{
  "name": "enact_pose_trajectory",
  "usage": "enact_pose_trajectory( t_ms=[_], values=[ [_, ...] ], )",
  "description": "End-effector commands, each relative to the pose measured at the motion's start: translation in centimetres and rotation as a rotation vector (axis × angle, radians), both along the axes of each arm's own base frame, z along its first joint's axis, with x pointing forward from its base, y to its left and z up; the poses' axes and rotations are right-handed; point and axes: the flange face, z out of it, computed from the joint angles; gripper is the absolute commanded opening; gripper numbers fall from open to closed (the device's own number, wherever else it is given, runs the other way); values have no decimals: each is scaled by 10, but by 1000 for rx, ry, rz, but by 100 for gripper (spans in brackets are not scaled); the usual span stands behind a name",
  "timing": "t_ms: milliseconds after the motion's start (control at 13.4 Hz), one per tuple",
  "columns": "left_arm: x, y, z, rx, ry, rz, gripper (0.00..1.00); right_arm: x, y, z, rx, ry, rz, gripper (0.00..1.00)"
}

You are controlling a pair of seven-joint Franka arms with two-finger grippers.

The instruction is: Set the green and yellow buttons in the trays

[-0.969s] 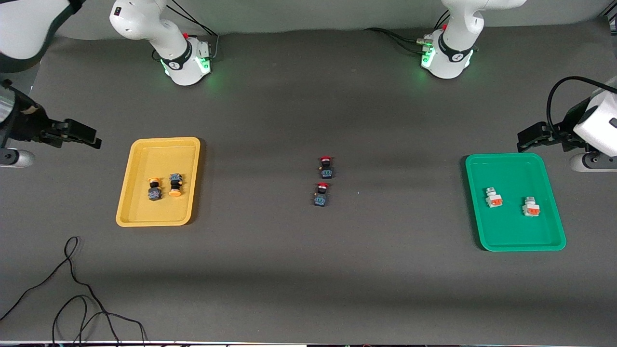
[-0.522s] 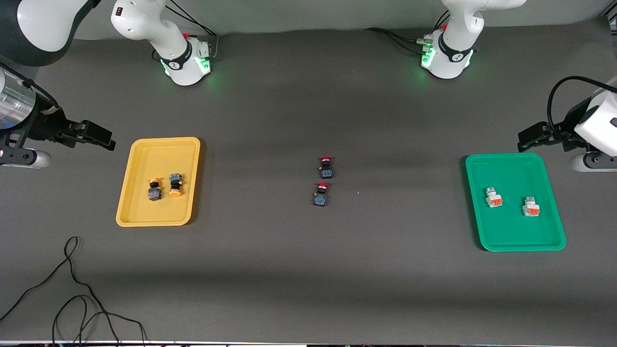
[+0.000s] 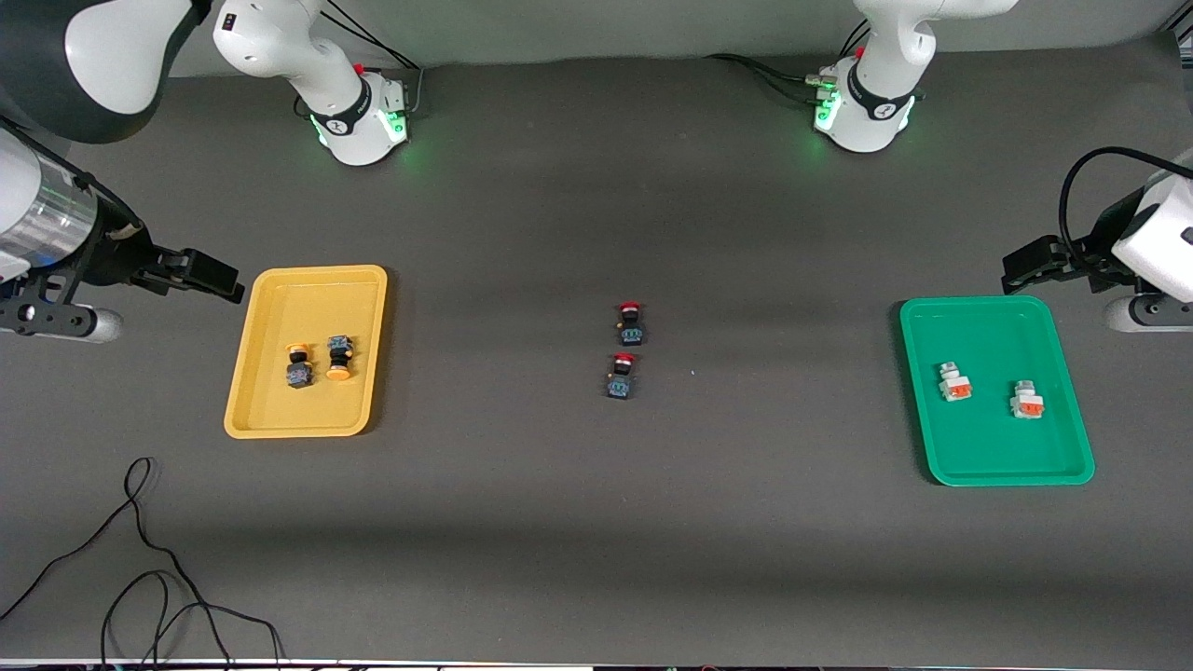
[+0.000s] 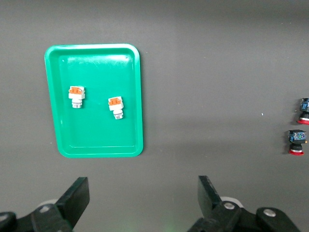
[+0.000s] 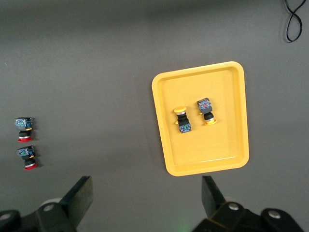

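Black left tool [image 4: 140, 200] and right tool [image 5: 147, 198] both wide open, seemingly empty, touching nothing.

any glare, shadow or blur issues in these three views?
Front view: soft light, green glow at both arm bases, faint shadow beside the yellow tray. Left wrist view: sharp, slight sheen on the green tray. Right wrist view: even, red-capped switches crisp.
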Motion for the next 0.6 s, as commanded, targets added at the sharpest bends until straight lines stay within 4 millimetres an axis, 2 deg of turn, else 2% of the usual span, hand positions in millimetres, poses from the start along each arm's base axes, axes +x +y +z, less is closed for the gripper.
enact_pose_trajectory(
  t_ms=[0,522],
  values=[
    [-7,0,6,4,-15,14,100,4,-5,12,-1,20,-18,100],
    [-7,2,6,7,-15,15,100,5,-27,12,0,57,-6,100]
  ],
)
